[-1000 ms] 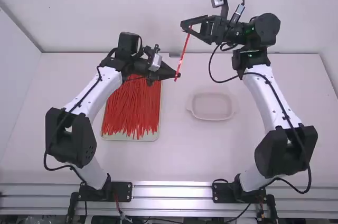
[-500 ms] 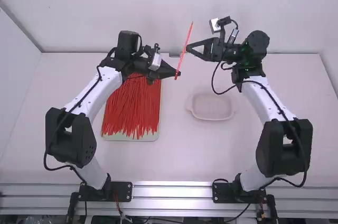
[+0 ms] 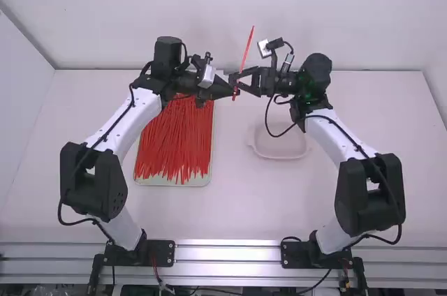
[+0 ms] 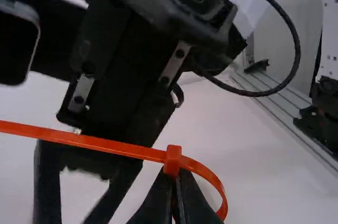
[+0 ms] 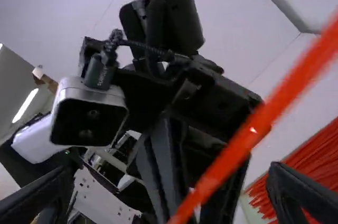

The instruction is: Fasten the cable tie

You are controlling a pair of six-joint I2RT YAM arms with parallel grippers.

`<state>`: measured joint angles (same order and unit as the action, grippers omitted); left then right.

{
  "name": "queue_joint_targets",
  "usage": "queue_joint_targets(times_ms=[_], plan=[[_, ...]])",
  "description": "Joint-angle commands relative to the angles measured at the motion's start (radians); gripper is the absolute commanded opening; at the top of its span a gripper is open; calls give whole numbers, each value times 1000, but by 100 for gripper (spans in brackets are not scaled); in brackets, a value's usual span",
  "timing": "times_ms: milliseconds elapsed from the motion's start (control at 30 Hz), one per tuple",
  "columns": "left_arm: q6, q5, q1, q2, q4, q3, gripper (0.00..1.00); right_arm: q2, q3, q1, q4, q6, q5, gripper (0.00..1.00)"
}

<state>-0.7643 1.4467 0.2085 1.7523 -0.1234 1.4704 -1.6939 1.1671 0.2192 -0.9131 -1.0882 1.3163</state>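
Note:
A red cable tie [image 3: 246, 48] stands nearly upright over the table's back middle, its tail pointing up. My left gripper [image 3: 225, 89] is shut on its lower end. In the left wrist view the fingers [image 4: 174, 203] pinch just under the tie's head [image 4: 172, 158], and a small loop [image 4: 221, 203] curls beside it. My right gripper [image 3: 239, 91] sits right against the left one. Its fingers [image 5: 301, 192] are spread wide, and the strap [image 5: 253, 129] runs between them untouched.
A tray [image 3: 171, 182] piled with dozens of loose red cable ties lies under the left arm. A shallow clear container [image 3: 279, 141] sits on the table below the right arm. The white back wall rises close behind both grippers.
My right gripper has slid down along the tie from its raised tail to the left gripper, so the tail now sticks up free. The left gripper has barely moved.

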Motion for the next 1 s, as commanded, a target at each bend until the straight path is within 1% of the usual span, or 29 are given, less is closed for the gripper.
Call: queue_joint_targets(times_ms=[0, 33, 67, 100, 167, 200, 533, 600, 667, 700, 767, 833, 933, 967], plan=[[40, -13, -6, 2, 1, -5, 2, 14, -3, 6, -37, -43, -8, 71], [43, -22, -6, 2, 1, -5, 2, 14, -3, 6, -58, -56, -8, 56], [42, -23, -6, 2, 1, -5, 2, 14, -3, 5, -82, -71, -6, 33], [42, -23, -6, 2, 1, -5, 2, 14, -3, 5, -92, -80, -5, 21], [42, -23, -6, 2, 2, -5, 2, 14, -3, 4, -105, -92, -5, 4], [42, -23, -6, 2, 2, -5, 2, 14, -3, 5, -103, -94, -6, 0], [42, -23, -6, 2, 2, -5, 2, 14, -3, 4, -98, -82, 4, 0], [43, -27, -7, 2, 2, -5, 9, 14, -3, 4, -97, -76, 22, 0], [43, -37, -6, 2, 1, -5, 21, 14, -3, 3, -97, -66, 31, 0], [62, -74, -6, 2, 3, -5, 99, 14, -3, 3, -97, -64, 46, 0], [132, -131, -6, 2, 27, -5, 99, 14, -3, 2, -97, -63, 62, 0], [284, -225, -6, 2, 69, -5, 99, 14, -3, -1, -97, -62, 76, 0], [410, -296, -6, 2, 95, -5, 99, 14, -4, -20, -93, -47, 87, 0], [420, -308, -6, 2, 94, -5, 99, 14, -4, -27, -87, -39, 94, 0]])
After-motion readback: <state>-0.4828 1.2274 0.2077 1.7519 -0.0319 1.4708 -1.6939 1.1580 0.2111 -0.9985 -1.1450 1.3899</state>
